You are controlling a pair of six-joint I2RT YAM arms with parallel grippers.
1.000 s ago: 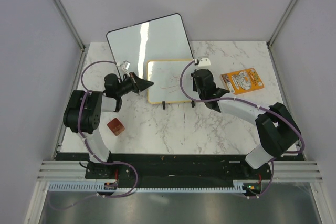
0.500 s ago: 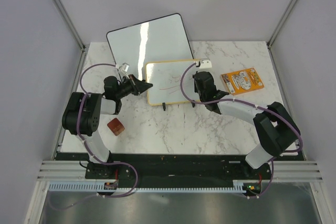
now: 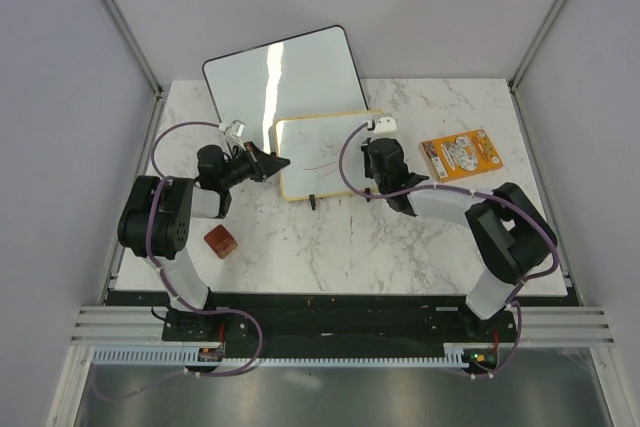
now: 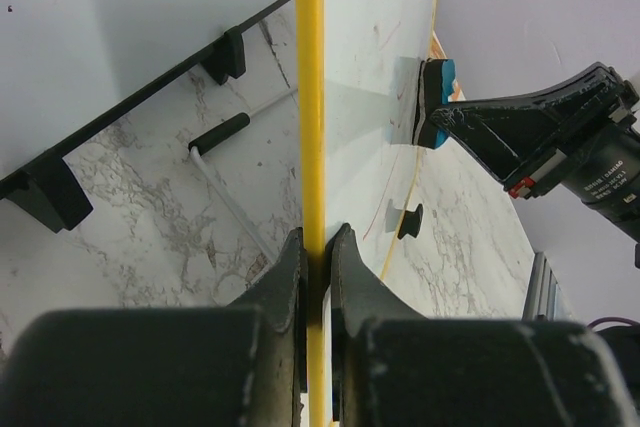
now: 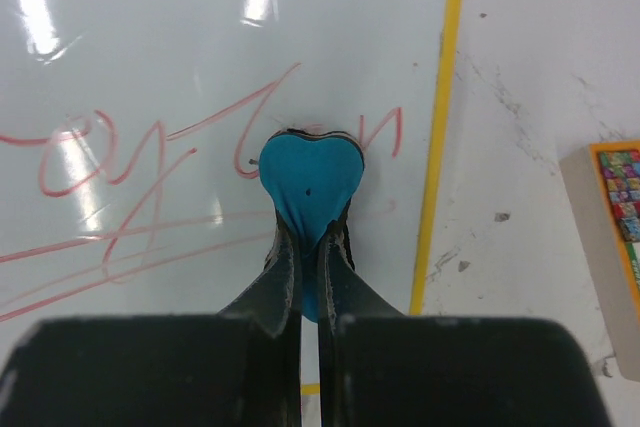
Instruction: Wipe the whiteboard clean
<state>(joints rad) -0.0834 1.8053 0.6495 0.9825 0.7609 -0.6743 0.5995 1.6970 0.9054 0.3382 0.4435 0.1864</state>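
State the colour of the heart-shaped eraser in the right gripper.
Blue heart-shaped eraser; clearest in right wrist view.

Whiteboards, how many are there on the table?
2. The small yellow-framed whiteboard stands in the middle, its left edge pinched by the left hand. The bigger black-framed whiteboard stands right behind it, toward the back. No others show.

Overhead, two close wrist views; whiteboard (image 3: 320, 152) shared
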